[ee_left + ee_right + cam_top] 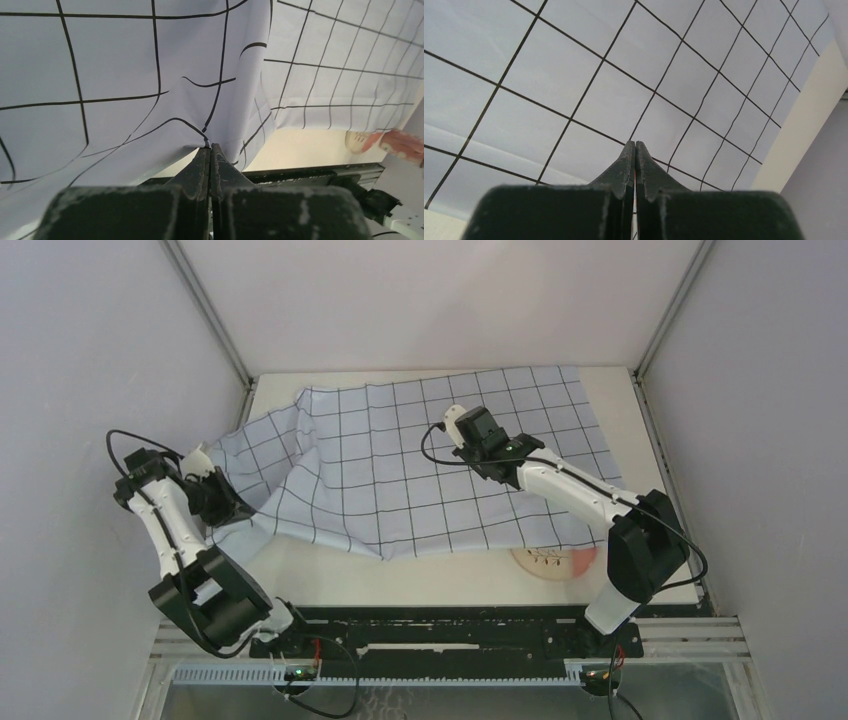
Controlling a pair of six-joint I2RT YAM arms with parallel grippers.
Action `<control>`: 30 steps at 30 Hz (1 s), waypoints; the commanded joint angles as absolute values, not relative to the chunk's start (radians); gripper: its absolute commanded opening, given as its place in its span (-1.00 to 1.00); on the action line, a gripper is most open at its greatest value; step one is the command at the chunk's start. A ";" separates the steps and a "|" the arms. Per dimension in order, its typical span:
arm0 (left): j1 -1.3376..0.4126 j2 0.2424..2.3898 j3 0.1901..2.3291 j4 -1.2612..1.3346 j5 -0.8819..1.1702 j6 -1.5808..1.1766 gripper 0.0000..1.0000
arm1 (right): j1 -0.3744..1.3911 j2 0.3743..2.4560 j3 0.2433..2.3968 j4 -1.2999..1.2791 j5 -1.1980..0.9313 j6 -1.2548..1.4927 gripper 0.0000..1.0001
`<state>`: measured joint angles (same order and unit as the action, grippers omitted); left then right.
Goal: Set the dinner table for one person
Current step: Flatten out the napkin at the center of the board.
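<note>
A pale-blue cloth with a black grid [440, 460] covers most of the cream-white dinner table [420, 565]. Its near-left part is bunched and lifted off the table. My left gripper [238, 508] is shut on that raised edge; in the left wrist view the cloth [125, 75] is pinched between the closed fingertips of the left gripper [210, 146]. My right gripper [458, 425] is over the middle of the cloth. In the right wrist view the right gripper [634, 143] is shut over flat cloth [574, 75], with no fold between its jaws.
A pale round plate with something pink on it [555, 562] lies at the near right, half under the cloth's edge; the same plate [357, 140] shows in the left wrist view. Grey walls enclose the table on three sides. A black rail [450, 630] runs along the near edge.
</note>
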<state>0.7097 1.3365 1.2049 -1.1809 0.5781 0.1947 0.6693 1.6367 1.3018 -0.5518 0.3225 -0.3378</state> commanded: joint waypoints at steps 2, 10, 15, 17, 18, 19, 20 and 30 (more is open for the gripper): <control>0.710 1.345 1.229 -1.268 0.555 0.298 -0.89 | 0.652 1.611 1.338 -0.556 0.339 -0.339 -1.00; 0.706 1.576 1.494 -1.563 0.650 0.478 0.71 | 0.629 1.591 1.340 -0.566 0.319 -0.322 -1.00; 0.705 1.566 1.638 -1.558 0.652 0.477 0.76 | 0.611 1.584 1.340 -0.574 0.312 -0.319 -1.00; 0.705 1.561 1.674 -1.510 0.645 0.433 0.76 | 0.610 1.584 1.335 -0.569 0.313 -0.318 -1.00; 0.702 1.556 1.665 -1.462 0.625 0.396 0.76 | 0.608 1.587 1.332 -0.564 0.316 -0.310 -1.00; 0.697 1.555 1.644 -1.413 0.573 0.348 0.76 | 0.603 1.593 1.329 -0.559 0.323 -0.298 -1.00; 0.692 1.557 1.617 -1.373 0.539 0.324 0.76 | 0.596 1.602 1.326 -0.556 0.320 -0.283 -1.00; 0.631 1.539 1.445 -1.181 0.379 0.249 0.74 | 0.568 1.843 1.414 -0.651 0.152 -0.166 -1.00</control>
<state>0.6582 1.5768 1.4738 -1.2774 0.4473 0.3019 0.5648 1.7512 1.3289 -0.5961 0.2218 -0.2401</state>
